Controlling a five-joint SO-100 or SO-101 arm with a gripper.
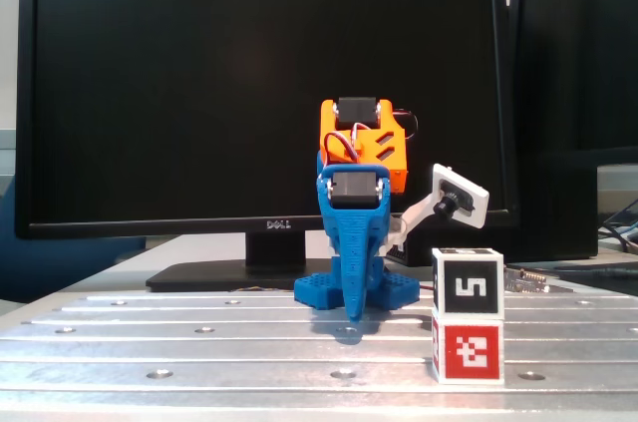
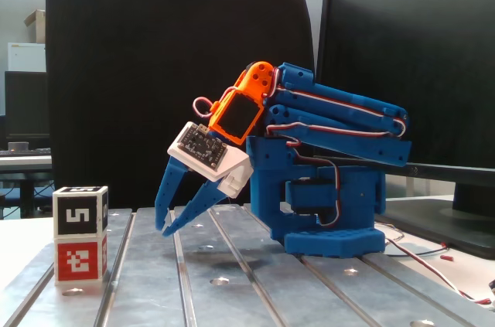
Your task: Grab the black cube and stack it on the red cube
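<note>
So: monitor (image 1: 264, 83) fills the bench's far edge, arm (image 2: 325, 180) folded just in front of it. Gripper (image 2: 165, 228) shut, empty, tips low over the bench (image 1: 199, 342), nothing blocking. Black cube (image 1: 468, 284) sits stacked on red cube (image 1: 469, 349) near the front edge, clear of the gripper.

One fixed view sat low at desk (image 1: 199, 342) level, facing the arm head-on; another looked from roughly its side, perhaps slightly nearer. Both shared the stacked cubes and the arm.
</note>
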